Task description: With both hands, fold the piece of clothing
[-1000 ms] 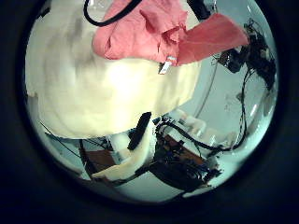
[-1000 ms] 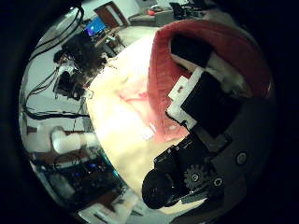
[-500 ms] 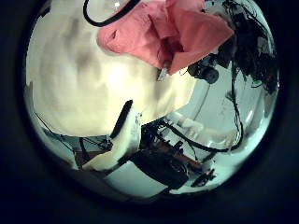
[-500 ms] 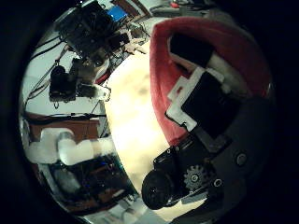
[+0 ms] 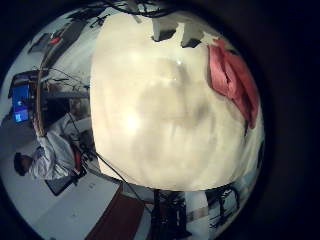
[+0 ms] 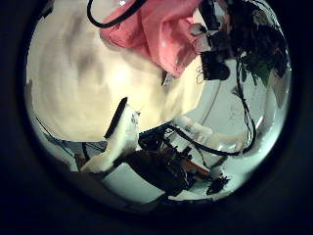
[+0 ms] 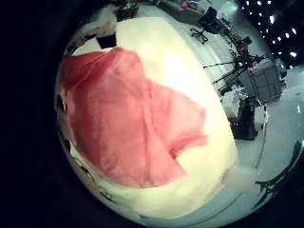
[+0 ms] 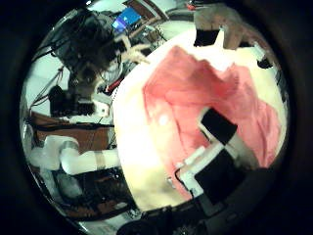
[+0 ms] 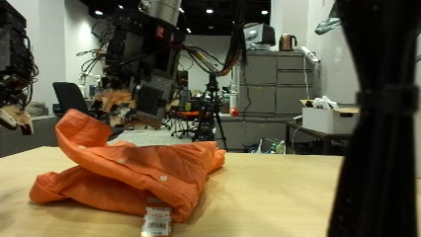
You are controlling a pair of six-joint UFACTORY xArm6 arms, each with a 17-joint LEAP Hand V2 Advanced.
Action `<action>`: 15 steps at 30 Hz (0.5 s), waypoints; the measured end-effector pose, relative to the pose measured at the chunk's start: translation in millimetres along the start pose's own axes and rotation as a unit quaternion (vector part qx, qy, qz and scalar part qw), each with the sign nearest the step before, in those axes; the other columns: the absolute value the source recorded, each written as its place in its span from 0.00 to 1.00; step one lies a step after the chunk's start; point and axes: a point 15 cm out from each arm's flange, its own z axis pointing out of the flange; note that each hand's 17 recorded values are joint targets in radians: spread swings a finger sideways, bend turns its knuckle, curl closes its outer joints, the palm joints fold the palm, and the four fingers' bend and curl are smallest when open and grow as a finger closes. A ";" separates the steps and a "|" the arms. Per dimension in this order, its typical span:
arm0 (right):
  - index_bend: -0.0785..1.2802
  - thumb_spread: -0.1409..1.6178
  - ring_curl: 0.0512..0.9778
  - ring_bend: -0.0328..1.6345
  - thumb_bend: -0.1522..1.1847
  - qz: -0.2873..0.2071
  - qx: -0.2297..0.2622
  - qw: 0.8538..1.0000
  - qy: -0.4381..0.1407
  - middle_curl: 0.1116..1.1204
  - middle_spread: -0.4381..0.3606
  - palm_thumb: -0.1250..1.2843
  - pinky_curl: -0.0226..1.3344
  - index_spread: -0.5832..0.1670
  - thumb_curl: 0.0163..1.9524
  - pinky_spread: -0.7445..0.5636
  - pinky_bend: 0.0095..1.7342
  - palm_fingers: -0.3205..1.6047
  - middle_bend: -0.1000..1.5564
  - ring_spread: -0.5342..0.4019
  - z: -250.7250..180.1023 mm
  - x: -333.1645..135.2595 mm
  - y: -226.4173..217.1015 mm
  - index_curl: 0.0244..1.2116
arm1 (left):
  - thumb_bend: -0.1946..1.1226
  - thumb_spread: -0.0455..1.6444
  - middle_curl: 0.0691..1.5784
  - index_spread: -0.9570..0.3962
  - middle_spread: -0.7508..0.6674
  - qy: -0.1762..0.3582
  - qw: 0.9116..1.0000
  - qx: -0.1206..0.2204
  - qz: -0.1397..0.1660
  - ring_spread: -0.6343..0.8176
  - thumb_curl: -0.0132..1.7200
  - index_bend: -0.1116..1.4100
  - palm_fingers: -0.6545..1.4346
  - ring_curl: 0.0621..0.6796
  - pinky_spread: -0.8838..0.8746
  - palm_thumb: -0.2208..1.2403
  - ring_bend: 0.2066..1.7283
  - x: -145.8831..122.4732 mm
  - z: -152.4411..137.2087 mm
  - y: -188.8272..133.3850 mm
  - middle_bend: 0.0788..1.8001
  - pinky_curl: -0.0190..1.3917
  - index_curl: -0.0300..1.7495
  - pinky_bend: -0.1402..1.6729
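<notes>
An orange shirt [image 9: 131,173] lies crumpled on the pale table [image 9: 290,197], one corner peaked up, a white tag at its front edge. In the right palm views the shirt [image 7: 128,114] fills much of the picture, spread on the table. My right hand [image 8: 210,157] hovers close over the shirt [image 8: 196,93] with its fingers [image 8: 217,125] stretched out and not wrapped in cloth. My left hand [image 6: 115,139] shows one straight finger, well off the shirt [image 6: 156,29]. From the left little finger side the shirt [image 5: 235,80] looks small and far. A hand [image 9: 13,99] hangs at the table's end.
A dark upright bar [image 9: 384,138] stands close to the outside camera beside the table. Behind the table are equipment stands [image 9: 165,69] and grey cabinets [image 9: 270,94]. The table edge [image 6: 147,113] drops off near the left hand.
The cloth that was draped round my right hand's fingers now lies spread on the table, and those fingers have swung clear of it. The left palm view has shifted a little.
</notes>
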 end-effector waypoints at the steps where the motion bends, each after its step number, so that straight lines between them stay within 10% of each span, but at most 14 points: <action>1: 0.41 0.73 0.41 0.55 0.11 0.008 0.008 1.000 0.005 0.44 0.38 0.85 0.36 0.26 0.28 0.62 0.48 0.21 0.48 0.39 -11.3 12.5 1.1 0.57 | 0.14 0.79 0.15 0.78 0.72 0.000 1.000 0.001 0.000 0.78 0.17 0.19 0.34 0.27 0.78 0.49 0.14 1.4 -1.0 0.2 0.06 0.24 0.21 0.19; 9: 0.36 0.70 0.34 0.49 0.10 0.055 0.054 0.996 0.045 0.39 0.43 0.80 0.30 0.28 0.31 0.81 0.42 0.24 0.44 0.49 -115.6 69.0 21.2 0.49 | 0.14 0.79 0.15 0.78 0.72 -0.010 1.000 0.011 0.025 0.78 0.17 0.19 0.34 0.27 0.78 0.49 0.14 27.1 -14.0 0.7 0.06 0.24 0.21 0.19; 15: 0.35 0.69 0.29 0.40 0.09 0.126 0.000 0.992 0.018 0.36 0.50 0.70 0.27 0.31 0.32 0.88 0.37 0.21 0.40 0.65 -156.3 61.3 73.9 0.45 | 0.14 0.79 0.15 0.78 0.71 -0.022 0.998 0.020 0.061 0.78 0.17 0.19 0.34 0.27 0.78 0.49 0.14 70.8 -21.1 -1.5 0.06 0.24 0.21 0.19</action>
